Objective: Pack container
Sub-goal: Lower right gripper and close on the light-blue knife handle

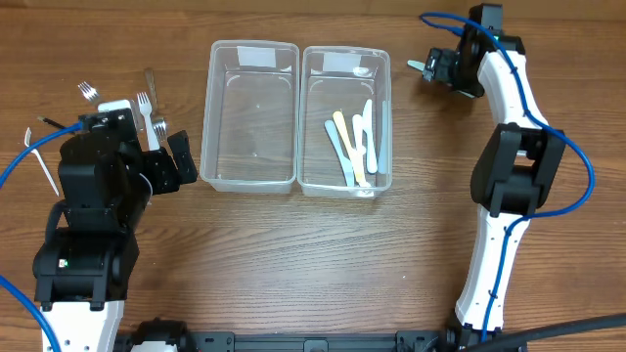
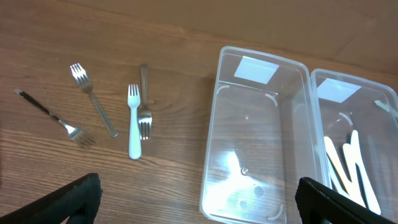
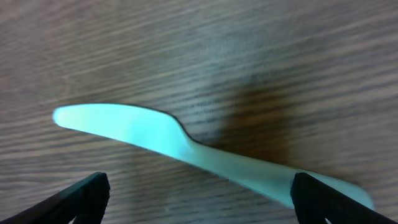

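Nothing legible here: the white label (image 1: 256, 56) on the left container (image 1: 206, 127) and the matching label (image 1: 342, 63) on the right container (image 1: 385, 127) look blank.

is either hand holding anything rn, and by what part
Nothing is held. The left hand hangs open beside the forks; the right hand is open over the pale green knife, which lies flat on the table.

Overhead: even, diffuse light. The counter (image 1: 293, 254) is uniformly bright and shadows are short and soft.
Left wrist: sharp frame, with white glare patches on the clear bin (image 2: 249, 124) floor toward 6 o'clock.
Right wrist: close range. The plastic knife (image 3: 155, 137) is washed out and soft-edged, with a dark diffuse shadow toward 3 o'clock from centre.
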Controlling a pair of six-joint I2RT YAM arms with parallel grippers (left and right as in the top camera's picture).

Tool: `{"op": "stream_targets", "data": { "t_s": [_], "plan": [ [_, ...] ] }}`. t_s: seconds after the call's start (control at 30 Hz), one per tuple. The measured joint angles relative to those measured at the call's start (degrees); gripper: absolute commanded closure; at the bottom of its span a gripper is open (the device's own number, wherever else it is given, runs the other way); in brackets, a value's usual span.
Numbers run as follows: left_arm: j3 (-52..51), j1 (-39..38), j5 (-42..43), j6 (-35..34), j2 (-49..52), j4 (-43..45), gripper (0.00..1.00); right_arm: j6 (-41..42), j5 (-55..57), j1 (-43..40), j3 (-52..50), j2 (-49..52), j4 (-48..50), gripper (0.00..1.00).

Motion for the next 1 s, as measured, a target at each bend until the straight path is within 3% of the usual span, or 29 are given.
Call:
{"op": "stream_targets", "data": {
  "t_s": [1.0],
  "plan": [
    [0.0,0.0,0.04,0.0,0.0,0.22,0.0,-4.83,-0.11,0.0,-0.15,0.07,2.14,0.03]
  ]
}}
